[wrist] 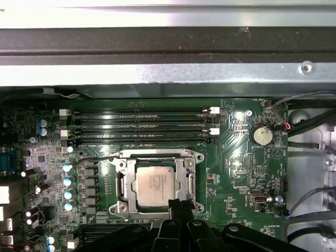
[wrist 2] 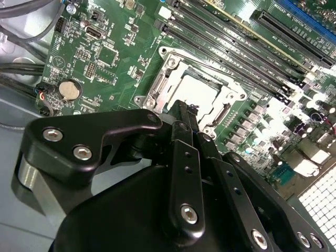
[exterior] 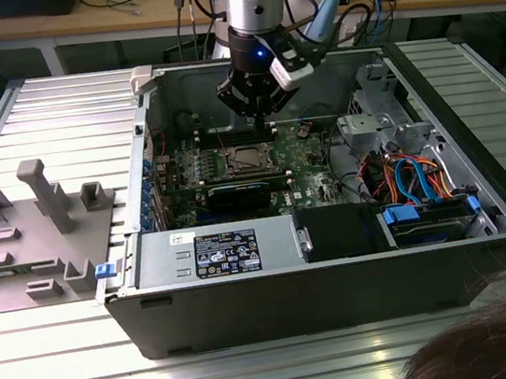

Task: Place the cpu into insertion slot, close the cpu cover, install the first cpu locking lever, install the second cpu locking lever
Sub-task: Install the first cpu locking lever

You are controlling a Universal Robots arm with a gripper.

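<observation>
The cpu [wrist: 154, 185] lies flat in the insertion slot [wrist: 157, 155] on the green board, its dull silver top facing up. The cpu cover [wrist: 124, 184] lies down around the chip as a silver frame. A thin metal rod [wrist: 97, 159] sticks out from one corner of the socket. My gripper [wrist: 178, 203] is shut, and its black fingertips hover above the socket. In the second wrist view the gripper [wrist 2: 185, 113] overlaps the frame next to the cpu [wrist 2: 198, 90]. In the exterior view the gripper [exterior: 265, 117] hangs above the cpu [exterior: 249, 158].
Long memory slots [wrist: 139, 126] run beside the socket, with a coin battery [wrist: 261, 135] nearby. The open case has a power supply [exterior: 228, 249] at the front and drive cables [exterior: 411, 177] on the exterior view's right. A grey fixture [exterior: 32, 230] stands outside. A person's hair [exterior: 501, 343] shows in the corner.
</observation>
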